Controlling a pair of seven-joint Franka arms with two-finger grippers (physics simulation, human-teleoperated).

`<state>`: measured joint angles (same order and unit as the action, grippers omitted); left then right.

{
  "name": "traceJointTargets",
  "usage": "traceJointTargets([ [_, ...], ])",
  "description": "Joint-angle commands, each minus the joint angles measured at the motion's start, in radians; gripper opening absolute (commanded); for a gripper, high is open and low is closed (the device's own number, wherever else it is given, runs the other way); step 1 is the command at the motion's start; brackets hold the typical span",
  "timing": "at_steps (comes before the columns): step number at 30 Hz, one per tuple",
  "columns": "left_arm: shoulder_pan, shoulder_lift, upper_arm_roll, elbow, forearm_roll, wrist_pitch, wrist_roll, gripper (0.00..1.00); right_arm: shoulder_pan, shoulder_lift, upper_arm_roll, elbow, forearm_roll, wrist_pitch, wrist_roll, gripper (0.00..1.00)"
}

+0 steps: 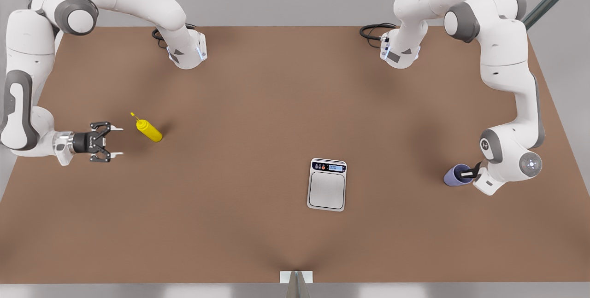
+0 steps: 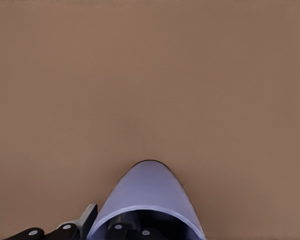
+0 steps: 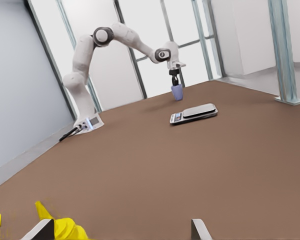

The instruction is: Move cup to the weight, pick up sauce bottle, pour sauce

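The lavender cup point(image 1: 455, 175) is at the front view's right, with my left gripper point(image 1: 471, 173) shut on its rim. The left wrist view shows the cup point(image 2: 147, 197) close below the camera and one dark finger point(image 2: 88, 219) outside its wall. In the right wrist view the cup point(image 3: 177, 92) hangs just above the table beyond the weight point(image 3: 194, 114). The silver weight point(image 1: 327, 184) lies bare at mid-table. The yellow sauce bottle point(image 1: 149, 130) stands at the front view's left. My right gripper point(image 1: 117, 141) is open a short way from it, fingers pointing toward it. The bottle point(image 3: 65, 229) shows by one fingertip point(image 3: 40, 231).
The brown table point(image 1: 258, 104) stretches wide between the two arms. Both arm bases point(image 1: 186, 51) stand at its far edge with black cables beside them. A small white bracket point(image 1: 296, 277) sits at the near edge.
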<state>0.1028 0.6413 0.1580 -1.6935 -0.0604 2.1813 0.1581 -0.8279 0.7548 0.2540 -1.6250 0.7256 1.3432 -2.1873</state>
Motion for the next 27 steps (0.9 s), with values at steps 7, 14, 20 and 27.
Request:
traceJointTargets([
  [7, -0.006, -0.002, -0.002, 0.017, 0.002, -0.003, 0.0, 0.21, -0.007, 0.0, 0.007, -0.036, -0.003, 0.022, -0.144, 1.0],
  [14, -0.12, -0.186, -0.086, 0.043, -0.022, -0.161, -0.245, 0.21, -0.027, 0.05, -0.004, -0.022, -0.011, 0.043, -0.243, 1.0],
  [20, -0.448, 0.023, -0.146, 0.363, -0.047, -0.271, -1.002, 0.21, -0.08, 0.041, -0.006, -0.09, -0.055, 0.043, -0.284, 1.0],
  [27, -0.566, 0.221, -0.245, 0.632, -0.052, -0.305, -1.286, 0.21, -0.091, 0.035, 0.005, -0.177, -0.069, 0.063, -0.307, 1.0],
])
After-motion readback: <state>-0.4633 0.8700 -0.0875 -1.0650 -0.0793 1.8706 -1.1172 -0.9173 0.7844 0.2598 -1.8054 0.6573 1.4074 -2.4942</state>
